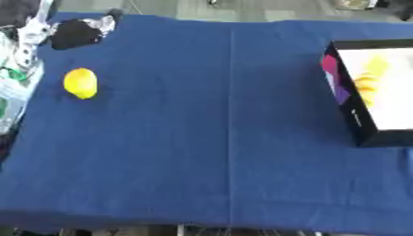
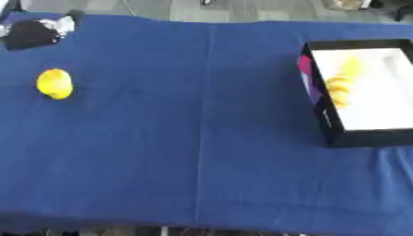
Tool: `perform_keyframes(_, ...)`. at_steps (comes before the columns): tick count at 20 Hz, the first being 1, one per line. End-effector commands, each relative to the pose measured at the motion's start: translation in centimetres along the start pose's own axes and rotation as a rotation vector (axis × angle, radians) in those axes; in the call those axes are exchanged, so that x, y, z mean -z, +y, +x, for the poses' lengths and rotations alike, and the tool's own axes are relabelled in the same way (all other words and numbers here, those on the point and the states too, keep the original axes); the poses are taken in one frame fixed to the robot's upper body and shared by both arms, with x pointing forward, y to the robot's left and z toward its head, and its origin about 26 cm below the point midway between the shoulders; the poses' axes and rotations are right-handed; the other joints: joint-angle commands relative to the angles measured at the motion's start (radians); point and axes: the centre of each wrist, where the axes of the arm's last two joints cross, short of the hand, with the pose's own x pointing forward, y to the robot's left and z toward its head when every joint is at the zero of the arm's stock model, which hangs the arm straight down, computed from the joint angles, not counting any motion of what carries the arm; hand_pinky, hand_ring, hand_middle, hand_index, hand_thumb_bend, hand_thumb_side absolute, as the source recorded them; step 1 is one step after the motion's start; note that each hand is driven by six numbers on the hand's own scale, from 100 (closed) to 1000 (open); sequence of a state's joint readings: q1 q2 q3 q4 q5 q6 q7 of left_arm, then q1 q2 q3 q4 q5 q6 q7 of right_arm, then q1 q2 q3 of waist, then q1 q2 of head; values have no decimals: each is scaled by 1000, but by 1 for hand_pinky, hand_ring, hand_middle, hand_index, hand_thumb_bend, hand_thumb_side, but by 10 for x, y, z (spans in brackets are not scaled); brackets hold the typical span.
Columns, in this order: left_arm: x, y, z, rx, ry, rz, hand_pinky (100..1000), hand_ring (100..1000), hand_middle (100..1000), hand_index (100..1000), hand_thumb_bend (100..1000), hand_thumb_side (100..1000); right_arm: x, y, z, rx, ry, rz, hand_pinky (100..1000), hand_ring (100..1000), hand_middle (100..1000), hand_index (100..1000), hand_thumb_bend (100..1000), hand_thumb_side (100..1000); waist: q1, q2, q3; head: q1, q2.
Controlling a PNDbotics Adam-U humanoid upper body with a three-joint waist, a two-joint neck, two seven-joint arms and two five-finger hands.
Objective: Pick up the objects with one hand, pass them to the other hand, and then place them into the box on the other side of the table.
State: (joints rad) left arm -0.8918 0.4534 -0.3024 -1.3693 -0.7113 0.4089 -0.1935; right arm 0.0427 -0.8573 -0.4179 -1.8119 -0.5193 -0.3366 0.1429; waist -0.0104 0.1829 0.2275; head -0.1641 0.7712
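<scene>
Now lemon (image 1: 80, 83) upright-ish, long axis near-far.

A big blue cloth (image 2: 202, 152) covers the table and fills most of each view. A straight fold line runs down its middle, from the far edge to the near edge. Past the far edge there is a strip of grey floor (image 1: 266, 9). A thin strip of floor (image 2: 121, 230) also shows below the near edge. The light is soft and even. Something pale, my left gripper, is held above the cloth at the left side.
</scene>
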Motion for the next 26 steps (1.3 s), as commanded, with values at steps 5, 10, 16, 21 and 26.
perform_keyframes(5, 18, 22, -54, -55, 171, -217, 847, 800, 779, 849, 617, 628, 3, -4, 6, -47, -17, 17, 924, 1000, 971, 1000, 100, 470, 12, -29, -6, 11, -1)
perform_keyframes(10, 24, 31, -74, -50, 229, -341, 842, 805, 772, 836, 687, 628, 0, -3, 3, -55, -2, 18, 925, 1000, 972, 1000, 100, 470, 11, -23, -7, 37, -1)
perform_keyframes(16, 29, 31, -82, -34, 224, -460, 844, 814, 776, 827, 707, 574, -1, 0, 2, -55, 0, 15, 925, 1000, 973, 1000, 100, 470, 2, -12, -10, 51, -1)
perform_keyframes(21, 33, 32, -81, -24, 191, -518, 845, 813, 772, 825, 708, 481, -3, 2, 1, -61, 5, 12, 926, 1000, 973, 1000, 100, 470, -2, -4, -13, 55, -1)
perform_keyframes(26, 37, 26, -80, -9, 199, -531, 841, 810, 768, 819, 672, 353, -5, 5, -1, -67, 15, 13, 925, 1000, 973, 1000, 100, 470, -5, 4, -21, 51, -1)
